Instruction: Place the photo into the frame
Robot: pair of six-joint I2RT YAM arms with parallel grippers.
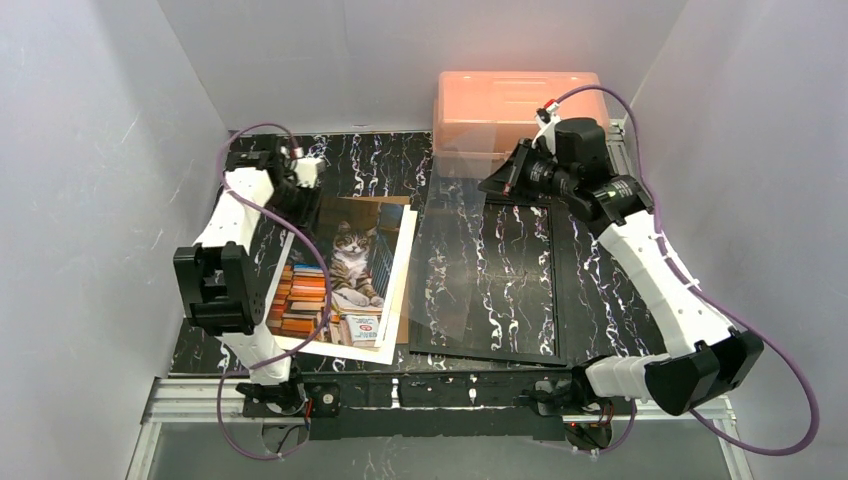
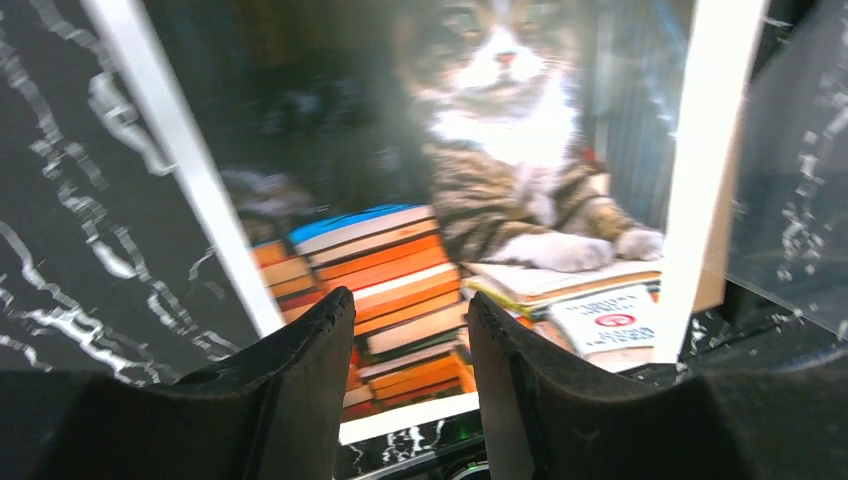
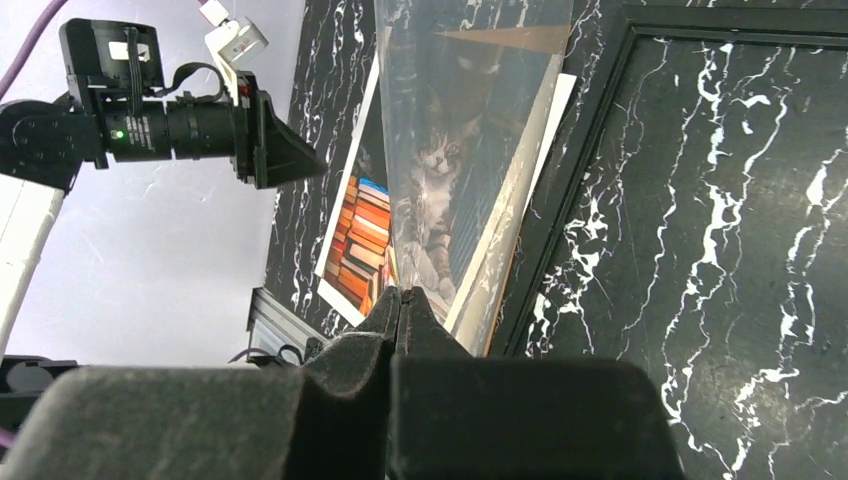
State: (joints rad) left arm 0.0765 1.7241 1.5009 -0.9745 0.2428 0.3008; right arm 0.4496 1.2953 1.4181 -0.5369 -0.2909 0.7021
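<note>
My right gripper [image 3: 400,296] is clamped on the far edge of the clear glass pane [image 1: 462,262]. It tilts the pane up over the thin black rectangular frame [image 1: 553,290] on the right, I judge to free the opening. My left gripper [image 2: 410,300], jaws parted and empty, hovers over the cat-and-books photo print [image 1: 350,268], which lies flat on the left.

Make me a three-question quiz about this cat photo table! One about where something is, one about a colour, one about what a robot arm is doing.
1. Where is the photo?
A) left of the frame
B) inside the frame
C) in the box

2. What colour is the box?
A) blue
B) pink
C) green

3. What is the right end effector doing?
A) hanging wide open
B) pinching the clear pane
C) holding the photo

Answers:
1 A, it lies beside the black frame.
2 B, the box looks pink.
3 B, its fingers are shut on the pane's edge.
</note>
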